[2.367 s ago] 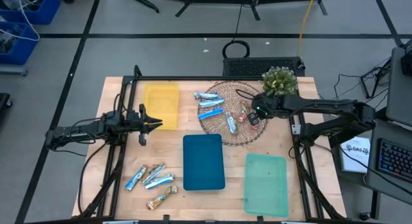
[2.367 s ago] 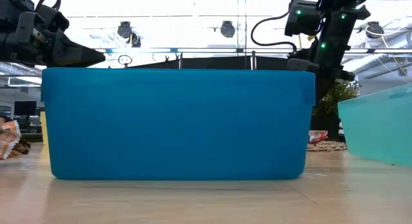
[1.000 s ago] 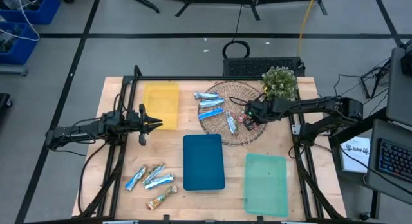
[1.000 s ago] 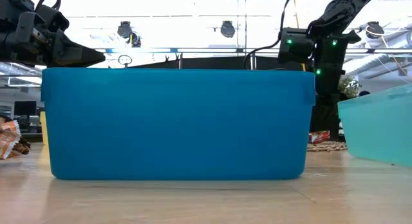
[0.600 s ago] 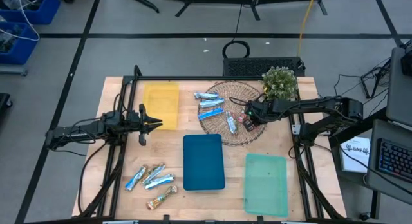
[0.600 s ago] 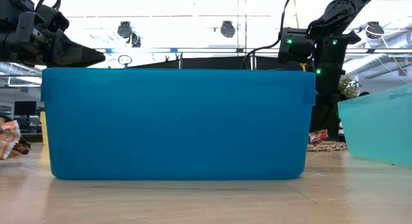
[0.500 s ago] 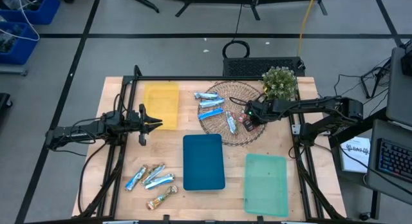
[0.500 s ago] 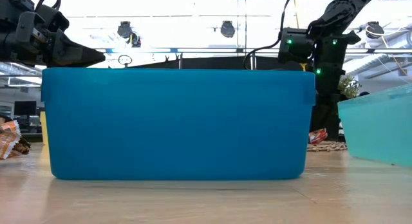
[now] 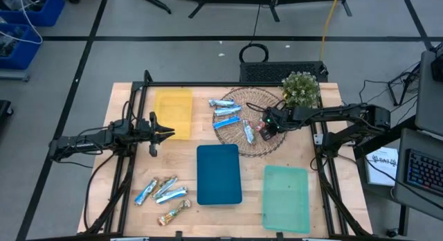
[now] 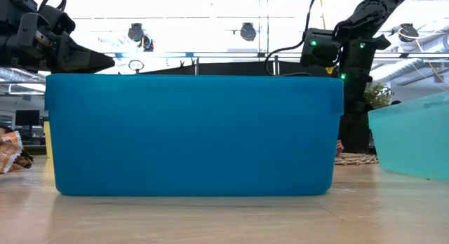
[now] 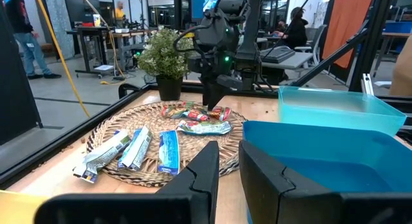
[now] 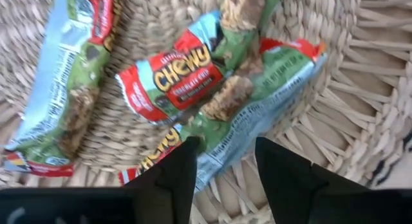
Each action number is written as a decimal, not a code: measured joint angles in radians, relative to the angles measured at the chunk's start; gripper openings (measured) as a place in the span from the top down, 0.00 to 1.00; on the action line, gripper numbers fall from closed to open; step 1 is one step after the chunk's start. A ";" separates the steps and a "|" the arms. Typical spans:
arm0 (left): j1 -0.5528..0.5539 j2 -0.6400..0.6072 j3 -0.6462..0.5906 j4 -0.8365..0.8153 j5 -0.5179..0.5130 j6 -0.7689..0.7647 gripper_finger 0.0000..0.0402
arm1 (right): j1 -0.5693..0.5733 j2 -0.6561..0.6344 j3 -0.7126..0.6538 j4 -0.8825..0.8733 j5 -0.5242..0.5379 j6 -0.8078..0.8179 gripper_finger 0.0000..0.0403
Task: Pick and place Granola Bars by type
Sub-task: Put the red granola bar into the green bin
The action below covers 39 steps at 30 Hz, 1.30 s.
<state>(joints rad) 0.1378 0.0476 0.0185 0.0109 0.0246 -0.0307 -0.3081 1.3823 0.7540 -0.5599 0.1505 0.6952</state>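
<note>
Red-and-green Granola Bars (image 12: 174,73) lie in a loose heap on the right half of a round woven mat (image 9: 235,138). Blue-and-silver bars (image 9: 225,113) lie on its left half. Several more bars (image 9: 163,192) lie on the table at the near left. My right gripper (image 12: 225,169) hangs open over the red heap, slanting steeply down; a bar (image 12: 257,114) shows in the gap between its fingers. My left gripper (image 11: 228,169) waits level at the left, beside the yellow tray (image 9: 173,109), its fingers a little apart with nothing between them. My right gripper comes at the red-and-green heap from above, slanting in from the table's right. Its open fingers (image 12: 283,176) stand on either side of the lower bar's middle (image 12: 225,137). Whether the fingertips touch the wrappers I cannot tell.
A deep blue tray (image 9: 219,173) stands in the near middle and a teal tray (image 9: 285,197) at the near right. A potted plant (image 9: 301,88) stands at the mat's far right. A black frame rail (image 9: 228,84) runs along the far edge.
My right gripper has come down and opened over the red bars on the mat. In the low view the red wrapper beside it is now mostly hidden behind the arm. The bars and trays lie as before.
</note>
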 joint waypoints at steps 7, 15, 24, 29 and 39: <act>0.000 0.000 0.000 0.000 0.000 0.000 0.83 | 0.000 0.000 0.000 0.011 0.000 0.000 0.65; 0.000 0.000 0.000 0.000 0.000 0.000 0.83 | 0.000 0.000 -0.001 0.012 0.002 0.000 0.65; 0.000 0.000 0.000 0.000 0.000 0.000 0.83 | 0.000 0.000 -0.082 0.150 -0.021 0.001 0.65; 0.000 0.000 0.000 0.000 0.000 0.000 0.83 | 0.000 0.000 -0.085 0.164 -0.021 0.000 0.66; 0.000 0.000 0.000 0.000 0.000 0.000 0.83 | 0.000 0.000 -0.085 0.168 -0.021 -0.003 0.84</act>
<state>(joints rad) 0.1378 0.0476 0.0185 0.0109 0.0246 -0.0306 -0.3077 1.3819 0.6693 -0.3920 0.1291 0.6926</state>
